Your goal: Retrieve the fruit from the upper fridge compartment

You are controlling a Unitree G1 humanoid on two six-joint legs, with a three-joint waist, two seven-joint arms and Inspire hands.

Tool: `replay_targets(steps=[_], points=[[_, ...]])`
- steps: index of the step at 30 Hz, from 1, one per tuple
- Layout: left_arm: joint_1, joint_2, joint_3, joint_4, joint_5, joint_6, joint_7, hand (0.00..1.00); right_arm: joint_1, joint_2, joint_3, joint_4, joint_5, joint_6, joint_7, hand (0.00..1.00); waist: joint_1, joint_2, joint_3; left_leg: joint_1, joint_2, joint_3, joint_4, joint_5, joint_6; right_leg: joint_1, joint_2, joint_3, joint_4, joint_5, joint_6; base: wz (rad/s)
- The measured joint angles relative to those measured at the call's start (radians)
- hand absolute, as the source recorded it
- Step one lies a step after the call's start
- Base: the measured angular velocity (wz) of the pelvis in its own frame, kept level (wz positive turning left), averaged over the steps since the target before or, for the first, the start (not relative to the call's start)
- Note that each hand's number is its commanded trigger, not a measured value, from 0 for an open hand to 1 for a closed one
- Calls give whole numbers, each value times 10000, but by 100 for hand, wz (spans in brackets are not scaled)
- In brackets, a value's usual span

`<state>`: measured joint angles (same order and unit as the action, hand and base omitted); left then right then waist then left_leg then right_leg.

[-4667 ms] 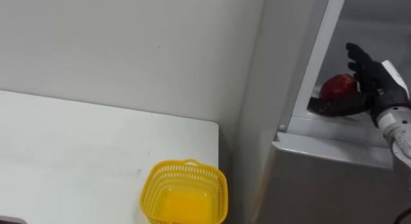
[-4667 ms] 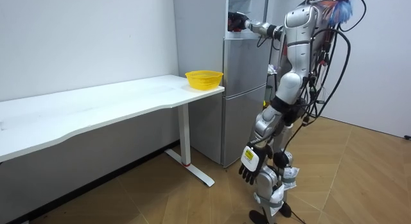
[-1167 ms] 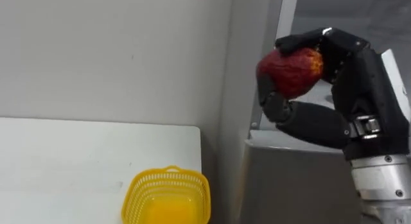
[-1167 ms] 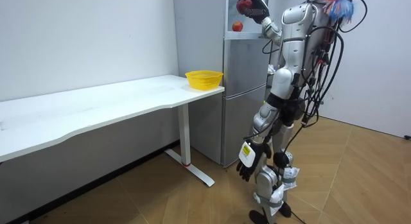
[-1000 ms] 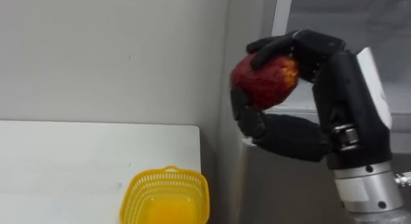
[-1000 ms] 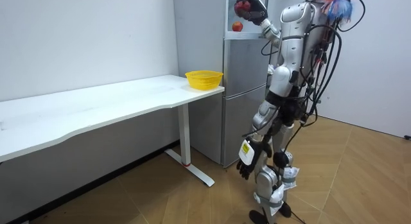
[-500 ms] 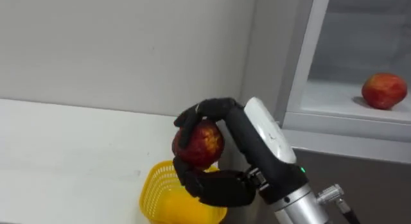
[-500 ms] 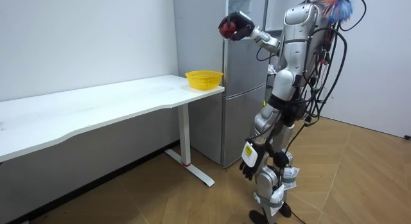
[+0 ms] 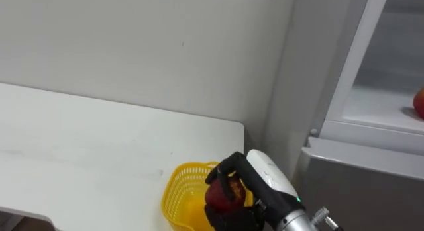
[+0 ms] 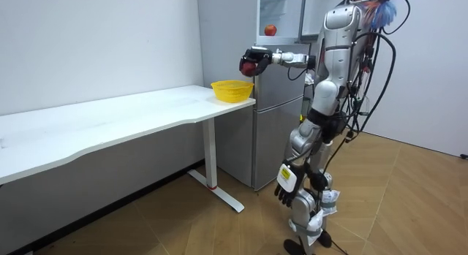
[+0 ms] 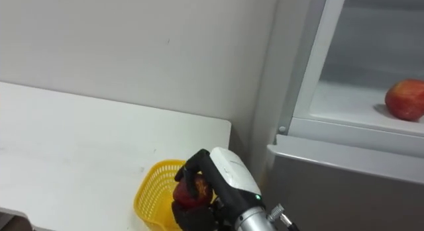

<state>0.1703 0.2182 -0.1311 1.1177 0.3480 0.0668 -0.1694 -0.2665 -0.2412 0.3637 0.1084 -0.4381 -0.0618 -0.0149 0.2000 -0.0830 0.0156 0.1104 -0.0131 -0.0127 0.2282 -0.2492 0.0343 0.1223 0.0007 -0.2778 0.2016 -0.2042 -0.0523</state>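
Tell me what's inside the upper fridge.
One red apple sits on the shelf of the upper fridge; the shelf beside it looks bare. The frame and picture edge hide the rest. The right hand holds a second apple above the basket.

Red apple (image 9: 225,193), yellow basket (image 9: 187,184), white table (image 9: 79,138)

Bright, even indoor light covers the white table (image 10: 110,127) and the wall (image 9: 132,46). Soft shadow darkens the wall beneath the table's far edge. The open fridge (image 11: 358,52) looks grey and dimmer inside, with a paler shelf.
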Motion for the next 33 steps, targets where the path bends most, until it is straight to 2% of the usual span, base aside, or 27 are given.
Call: replay_targets(steps=[2,4,5,6,7,8,9,19,26,33], points=[[20,1,1,0,1,13,-84,0,-69,-6,0,412,-11,31,1,100,17,13,8,9,-3,0,-63,0,0,19,-5,3,-3,-5,4,0],[19,6,2,0,2,54,-193,0,-69,-8,0,516,-16,236,42,97,39,10,7,-8,-8,5,-64,0,0,15,-7,6,-13,-12,2,0],[25,7,1,0,3,123,-238,0,-69,-9,0,518,-16,312,42,86,58,6,3,-8,-9,7,-61,0,0,15,-7,7,-13,-14,0,0],[28,10,22,-1,36,178,-340,0,-71,-27,-1,538,-10,313,41,80,88,-7,-8,-6,-9,3,-54,1,0,14,-7,4,-8,-14,-1,0],[28,10,37,-8,84,185,-393,0,-78,-31,-2,575,-3,311,35,65,88,-14,-16,-6,-9,2,-51,2,0,15,-7,2,-8,-14,-1,0],[35,8,40,-59,109,197,-433,0,-107,-32,-2,727,5,306,28,24,91,-31,-28,-8,-10,0,-43,2,1,16,-7,1,-7,-14,-1,0],[83,8,70,-209,123,206,-474,0,-108,-32,-2,847,0,319,29,0,116,-41,-34,-18,-13,-5,-34,2,1,16,-10,-9,-8,-14,-1,0],[241,19,99,-381,162,228,-623,0,-179,-46,-24,891,270,357,19,0,232,-49,-59,-113,-59,-303,115,5,0,143,-30,-309,-169,-14,0,9],[214,-15,128,-387,589,250,-614,0,-995,-27,-27,1292,569,322,7,0,280,49,-22,-125,-66,-323,98,4,1,159,-40,-341,-162,-15,3,1],[179,-12,116,-765,591,360,-675,0,-1044,-24,-22,1292,570,322,-50,0,253,100,1,-128,-115,-466,190,5,3,206,-83,-485,-162,-26,21,6]])
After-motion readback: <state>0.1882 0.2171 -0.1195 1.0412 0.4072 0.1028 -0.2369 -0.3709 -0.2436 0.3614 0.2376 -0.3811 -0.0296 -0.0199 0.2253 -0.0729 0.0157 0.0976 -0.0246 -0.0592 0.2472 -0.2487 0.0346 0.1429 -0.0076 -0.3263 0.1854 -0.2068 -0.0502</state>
